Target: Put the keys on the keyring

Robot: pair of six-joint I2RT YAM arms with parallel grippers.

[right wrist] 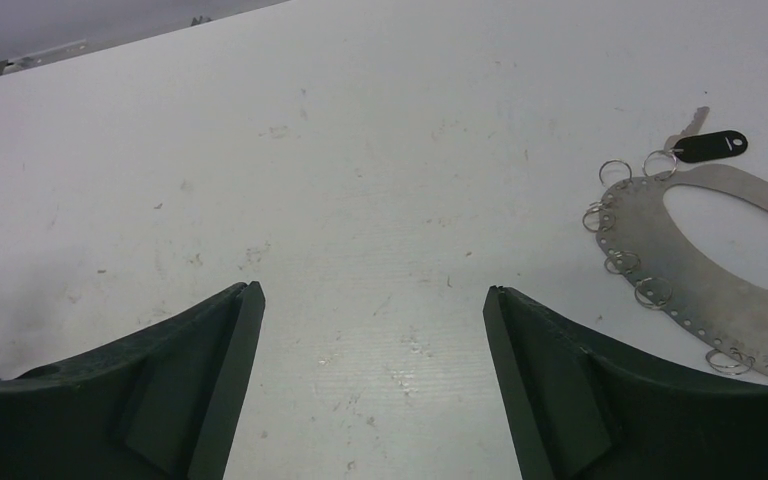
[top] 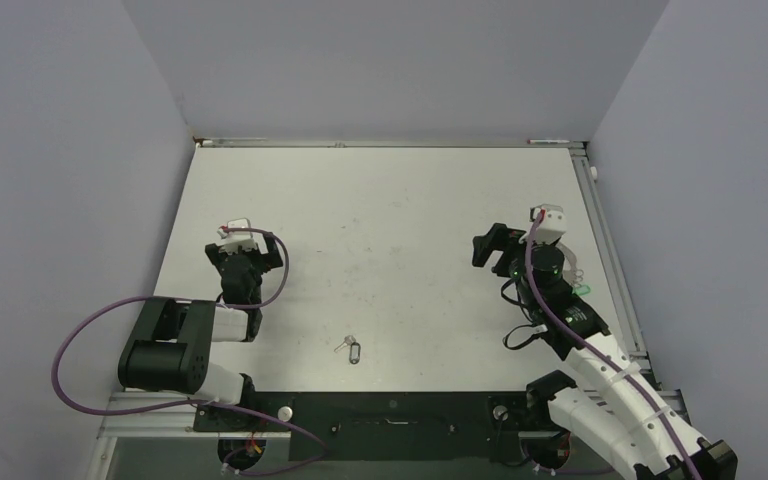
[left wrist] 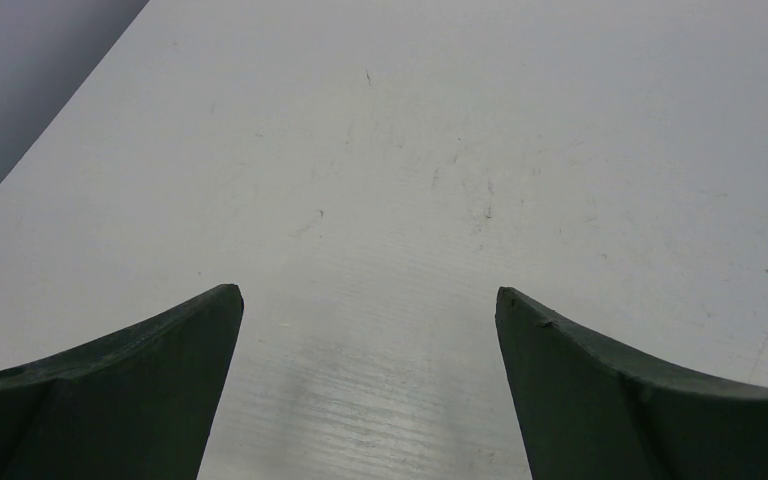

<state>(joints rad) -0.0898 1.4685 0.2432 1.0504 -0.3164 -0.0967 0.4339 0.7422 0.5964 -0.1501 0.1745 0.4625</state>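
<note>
We judge nothing started: left gripper [left wrist: 370, 300] and right gripper [right wrist: 372, 292] gape empty. A tiny silvery tagged key [top: 349, 349] lies near the front of the white table [top: 390, 220]; a flat silvery plate fringed with small rings [right wrist: 705, 275], seemingly the keyring, lies beside the right gripper. Next: a fine pinch on that plate

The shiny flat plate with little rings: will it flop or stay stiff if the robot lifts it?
Probably stiff: the plate looks like flat sheet metal. The little rings sit loose in its edge holes, so they would likely dangle. It lies flat on the table, so gripping its thin edge may be tricky.
</note>
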